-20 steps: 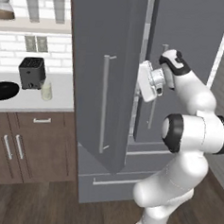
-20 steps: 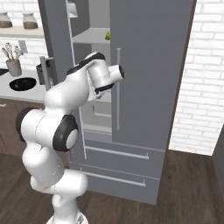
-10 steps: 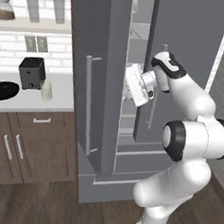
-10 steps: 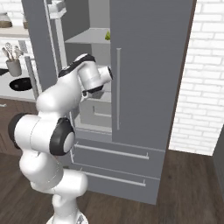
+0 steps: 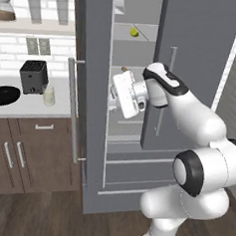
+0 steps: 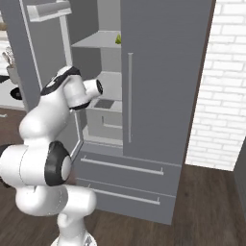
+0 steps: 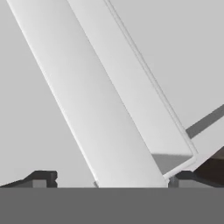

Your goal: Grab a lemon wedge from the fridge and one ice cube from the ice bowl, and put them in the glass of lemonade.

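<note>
Left base view: fridge (image 5: 92, 88) left door stands swung wide, right door shut; the gripper (image 5: 113, 94) sits in front of the fridge, close against the left door's inner side, jaws spread and empty. The lemon wedge (image 5: 134, 33) lies on an upper shelf, at about 1 o'clock from the gripper and well above it; right base view has it (image 6: 117, 39) at the shelf's right end, close beside the shut door's edge. A small brown item (image 5: 124, 69) sits on a shelf in between, not the target. Ice bowl (image 5: 3, 95) and glass of lemonade (image 5: 49, 96) are on the counter out at 9 o'clock, the bowl just left of the toaster (image 5: 33, 76), the glass just beside its lower right corner. Hand view has pale door or shelf edges running diagonally between the fingertips (image 7: 43, 178), no wedge in it. My read for this step: raise the hand to the upper shelf level first, then go in, clear of the shelf lip and right door edge. Keep the jaws wide until they straddle the wedge; it's tiny, so centre well, close gently.
</note>
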Available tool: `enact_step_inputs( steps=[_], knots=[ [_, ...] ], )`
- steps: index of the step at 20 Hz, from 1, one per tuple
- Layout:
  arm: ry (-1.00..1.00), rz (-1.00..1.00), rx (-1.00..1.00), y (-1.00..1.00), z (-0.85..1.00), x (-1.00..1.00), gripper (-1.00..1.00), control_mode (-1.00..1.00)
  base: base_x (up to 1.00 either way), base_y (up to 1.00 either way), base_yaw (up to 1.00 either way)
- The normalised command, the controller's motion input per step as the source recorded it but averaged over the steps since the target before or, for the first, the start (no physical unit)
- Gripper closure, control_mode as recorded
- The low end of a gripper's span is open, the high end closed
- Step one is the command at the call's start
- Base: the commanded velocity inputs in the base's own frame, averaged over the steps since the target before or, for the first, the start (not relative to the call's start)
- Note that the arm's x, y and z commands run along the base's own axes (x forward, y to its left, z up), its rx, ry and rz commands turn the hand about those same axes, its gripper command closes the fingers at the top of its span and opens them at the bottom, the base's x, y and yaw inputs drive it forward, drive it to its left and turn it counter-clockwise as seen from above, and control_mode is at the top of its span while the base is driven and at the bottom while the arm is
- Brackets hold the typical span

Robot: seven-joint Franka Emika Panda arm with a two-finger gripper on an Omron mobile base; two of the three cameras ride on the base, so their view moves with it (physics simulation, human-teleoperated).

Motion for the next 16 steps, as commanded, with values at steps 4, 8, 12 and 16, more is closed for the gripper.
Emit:
enact_step_inputs(
  steps=[4,8,12,16],
  knots=[
    [-0.04,0.00,0.00,1.00,-0.09,0.07,-1.00,-1.00,0.00,0.00,0.00],
    [0.00,0.00,0.00,0.26,0.00,0.05,-1.00,-1.00,0.00,0.00,0.00],
    [-0.02,0.00,0.00,-0.19,0.07,-0.18,-1.00,-1.00,0.00,0.00,0.00],
    [-0.09,0.00,0.00,-0.95,0.38,-0.67,-1.00,-1.00,0.00,0.00,0.00]
  ],
)
